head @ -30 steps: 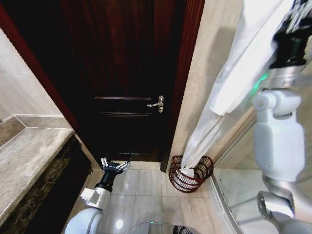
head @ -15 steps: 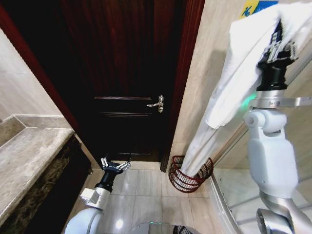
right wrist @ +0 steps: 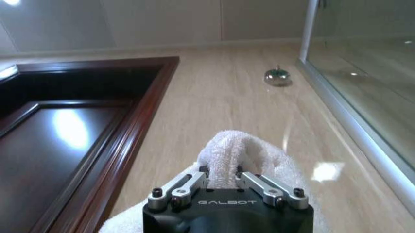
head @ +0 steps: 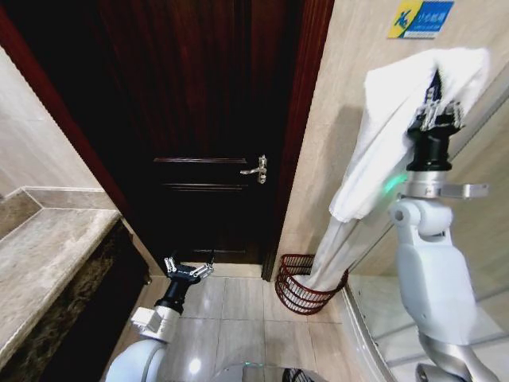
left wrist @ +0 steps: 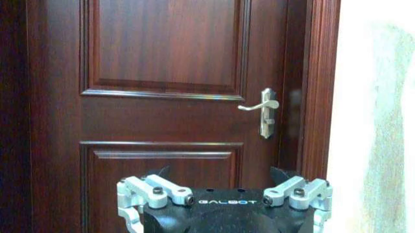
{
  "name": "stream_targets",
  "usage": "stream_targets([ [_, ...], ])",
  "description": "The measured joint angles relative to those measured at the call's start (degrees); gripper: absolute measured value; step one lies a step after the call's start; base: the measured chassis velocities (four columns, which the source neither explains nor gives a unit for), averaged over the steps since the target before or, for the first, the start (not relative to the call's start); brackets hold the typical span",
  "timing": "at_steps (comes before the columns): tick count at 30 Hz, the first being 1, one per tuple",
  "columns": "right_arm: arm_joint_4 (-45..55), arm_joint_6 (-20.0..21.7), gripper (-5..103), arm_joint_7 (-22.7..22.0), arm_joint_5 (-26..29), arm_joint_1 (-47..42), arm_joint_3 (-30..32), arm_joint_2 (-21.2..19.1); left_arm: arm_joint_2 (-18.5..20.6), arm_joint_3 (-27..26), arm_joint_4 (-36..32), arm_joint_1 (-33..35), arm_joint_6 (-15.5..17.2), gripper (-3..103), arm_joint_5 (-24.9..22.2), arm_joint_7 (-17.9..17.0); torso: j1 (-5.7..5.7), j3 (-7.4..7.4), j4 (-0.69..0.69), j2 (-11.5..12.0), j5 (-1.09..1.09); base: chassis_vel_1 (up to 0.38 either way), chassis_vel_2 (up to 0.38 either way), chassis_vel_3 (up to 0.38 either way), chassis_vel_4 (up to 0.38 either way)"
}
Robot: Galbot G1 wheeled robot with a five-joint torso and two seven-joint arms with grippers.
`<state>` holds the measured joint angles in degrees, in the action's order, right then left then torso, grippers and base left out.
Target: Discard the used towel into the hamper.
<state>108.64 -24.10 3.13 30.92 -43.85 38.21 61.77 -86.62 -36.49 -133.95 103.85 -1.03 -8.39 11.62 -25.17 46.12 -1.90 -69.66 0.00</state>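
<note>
Right hand [head: 436, 102], raised high on its upright arm at the right of the head view, with its fingers closed on a fold of the white towel [head: 374, 151]; in the right wrist view the right hand [right wrist: 222, 180] pinches a ridge of the towel [right wrist: 233, 150] that rises between the two silver fingertips. From this grip the towel drapes over the hand and falls in a long band down and toward the robot's left, along the beige tiled wall [head: 350, 95]. Its lower end reaches the hamper [head: 306, 288], a round reddish-brown lattice basket standing on the tiled floor [head: 238, 318] just beside the dark wooden door frame [head: 298, 143]; the towel's tail meets the hamper's rim on the far-right side, though whether the end lies inside cannot be told. The hamper thus sits far below the right hand and somewhat to its left. Left hand [head: 188, 270], held low near the floor before the dark door [head: 199, 119], fingers spread wide and holding nothing; in the left wrist view the left hand [left wrist: 224, 194] faces the door's silver lever handle [left wrist: 263, 110]. A marble counter [head: 40, 263] occupies the robot's left.
</note>
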Motion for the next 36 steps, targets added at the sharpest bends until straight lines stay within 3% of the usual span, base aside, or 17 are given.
stream_targets([
  [15,3.32,-2.82,12,1.66,-1.06,-12.75,2.82,3.40,0.00,0.00,0.00,0.00,0.00,100,0.00,0.00,0.00,0.00,0.00,0.00,-0.01,0.000,0.000,0.000,0.000],
  [36,1.63,-8.59,12,4.39,-2.46,-19.44,3.68,6.83,0.00,0.00,0.00,0.00,0.00,100,0.00,0.00,0.00,0.00,0.00,0.00,0.00,0.000,0.000,0.000,0.000],
])
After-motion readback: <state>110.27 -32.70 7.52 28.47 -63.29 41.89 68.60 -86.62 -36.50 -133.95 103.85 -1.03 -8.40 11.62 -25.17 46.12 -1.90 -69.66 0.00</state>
